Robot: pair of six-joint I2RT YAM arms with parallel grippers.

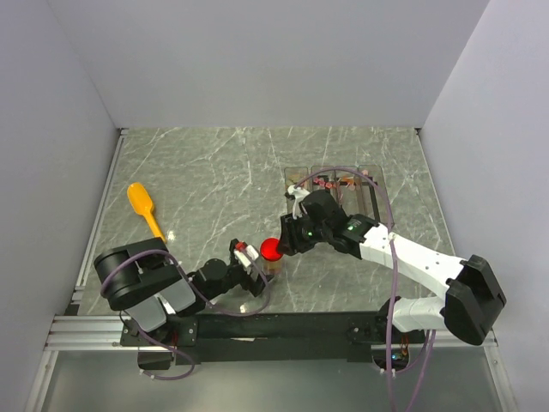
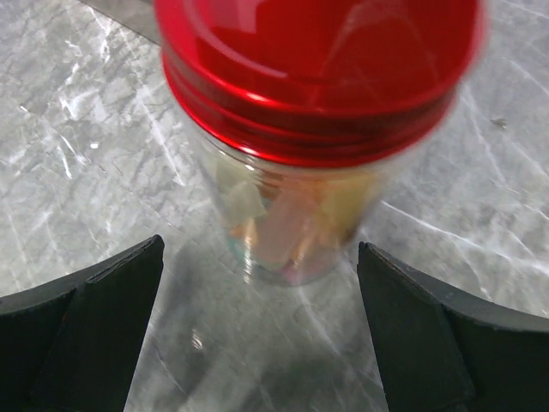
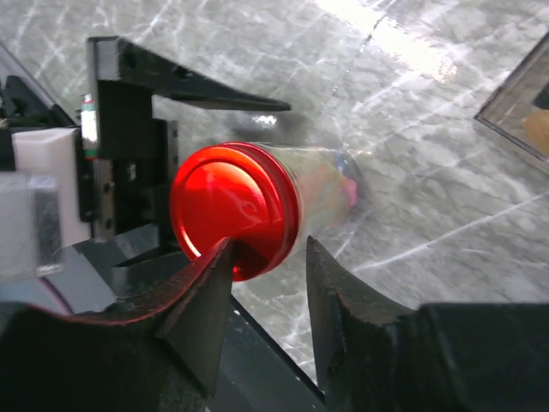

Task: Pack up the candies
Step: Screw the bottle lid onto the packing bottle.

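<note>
A clear jar (image 2: 257,215) with a red lid (image 2: 317,69) stands on the marble table and holds candies (image 2: 296,232) in pink, orange and yellow. My left gripper (image 2: 259,249) is wide open, with one finger on each side of the jar's base and neither touching it. From the other side, my right gripper (image 3: 268,249) hovers by the lid (image 3: 232,210). Its jaws stand partly apart with part of the lid showing between them, and its left fingertip (image 3: 219,266) overlaps the lid's rim. In the top view both grippers (image 1: 250,262) (image 1: 287,240) flank the jar (image 1: 271,250).
Clear trays (image 1: 364,202) with more candies (image 1: 330,182) sit at the back, behind the right arm. A yellow-orange scoop (image 1: 144,206) lies at the left. White walls enclose the table on three sides.
</note>
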